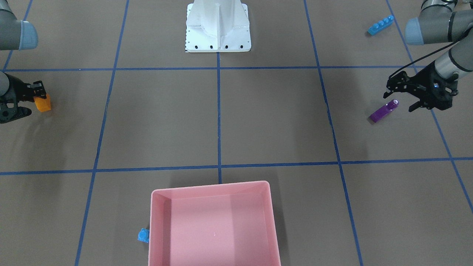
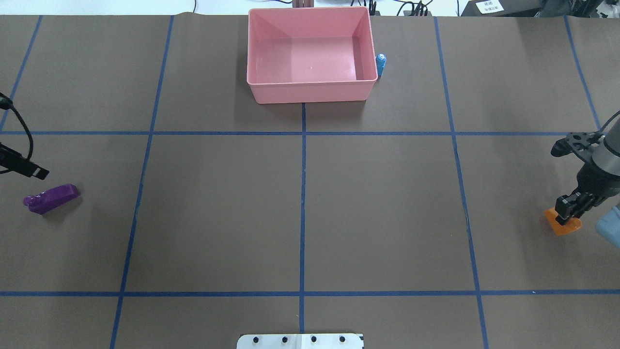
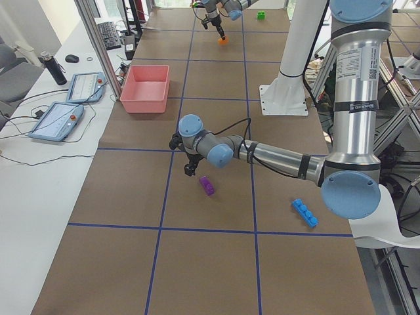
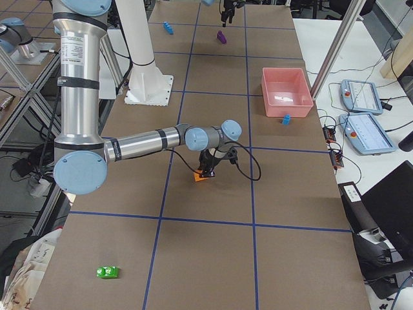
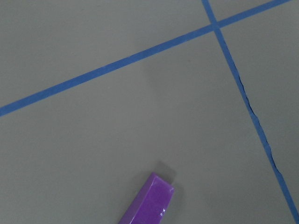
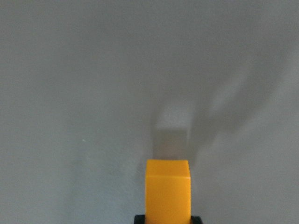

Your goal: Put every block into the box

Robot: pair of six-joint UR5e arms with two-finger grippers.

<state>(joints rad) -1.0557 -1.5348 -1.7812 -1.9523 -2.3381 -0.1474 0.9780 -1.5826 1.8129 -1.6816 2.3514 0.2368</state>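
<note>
Orange block (image 6: 168, 189) in right gripper (image 2: 566, 212); purple block (image 1: 383, 111) beside left gripper (image 1: 401, 98).

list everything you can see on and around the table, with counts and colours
box: one, pink, empty, far centre of the table
orange block: one, orange, in the right gripper
purple block: one, purple, lying on the table on the robot's left
light blue block: one, light blue, outside the box, right beside its wall
long blue block: one, blue, on the robot's left, near its side
green block: one, green, far out on the robot's right
table: one, brown with a blue tape grid
robot base: one, white, centre of the near edge
left gripper: one, black, open, beside the purple block
right gripper: one, black, shut on the orange block
</note>
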